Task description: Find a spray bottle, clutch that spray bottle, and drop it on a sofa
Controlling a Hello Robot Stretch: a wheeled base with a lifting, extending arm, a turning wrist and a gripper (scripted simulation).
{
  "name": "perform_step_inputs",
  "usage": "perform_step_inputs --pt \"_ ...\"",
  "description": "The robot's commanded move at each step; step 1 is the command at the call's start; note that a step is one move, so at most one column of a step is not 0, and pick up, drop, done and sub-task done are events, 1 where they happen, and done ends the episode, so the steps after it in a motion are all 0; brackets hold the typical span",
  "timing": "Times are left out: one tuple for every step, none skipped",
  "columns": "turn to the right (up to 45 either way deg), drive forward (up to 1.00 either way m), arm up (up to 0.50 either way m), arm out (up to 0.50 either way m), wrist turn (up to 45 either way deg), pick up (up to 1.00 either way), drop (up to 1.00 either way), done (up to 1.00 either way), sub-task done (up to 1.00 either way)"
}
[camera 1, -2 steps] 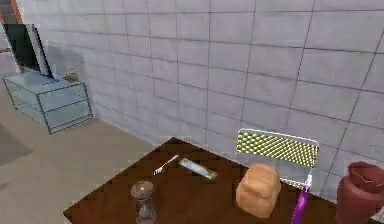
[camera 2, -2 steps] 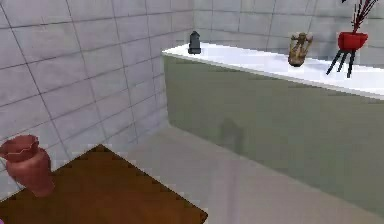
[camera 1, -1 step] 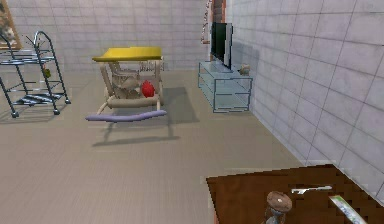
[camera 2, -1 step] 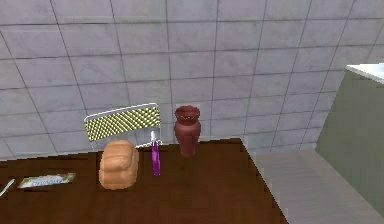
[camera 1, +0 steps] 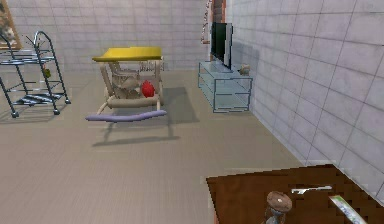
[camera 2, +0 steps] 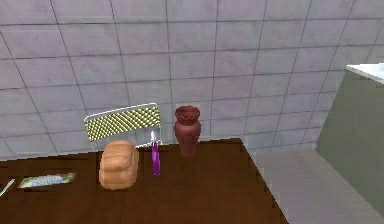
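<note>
Spray bottle [camera 2: 155,156], the slim purple one with a pale top, stands upright on the counter [camera 2: 215,190], just beside the loaf [camera 2: 118,164] on its vase side; whether it touches the loaf I cannot tell. How the gripper stands I cannot tell either. From where I stand the trouble is crowding. The bottle looks tall and narrow, so I'd expect a glancing touch from the side to tip it, and once down it could roll toward the counter's edge. The loaf sits so close that a gripper coming in on that flank may catch bread instead, or shove loaf and bottle along together. The vase [camera 2: 187,131], a little beyond the bottle from the loaf and nearer the wall, looks top-heavy; a reach that runs long could knock it over. The mesh rack [camera 2: 122,124] leaning on the wall behind the loaf might slide if bumped. Counting: one spray bottle, one loaf, one vase, one rack, two flat pale things [camera 2: 45,181] on the loaf's far side from the bottle, one counter. Well apart from the loaf, out across the floor: one TV [camera 1: 222,45] on one stand [camera 1: 224,88], one wire cart [camera 1: 34,72], one yellow-topped rocker [camera 1: 128,88] with one red ball [camera 1: 148,89] in its frame.
</note>
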Motion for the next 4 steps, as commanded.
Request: perform_step_inputs --pt "0.0 0.00 0.22 0.00 0.0 0.00 0.00 0.00 0.00" --pt "0.0 0.00 0.00 0.48 0.0 0.00 0.00 0.00 0.00" --pt "0.0 0.00 0.00 0.00 45.0 0.00 0.00 0.00 0.00" --pt "0.0 0.00 0.00 0.00 45.0 0.00 0.00 0.00 0.00"
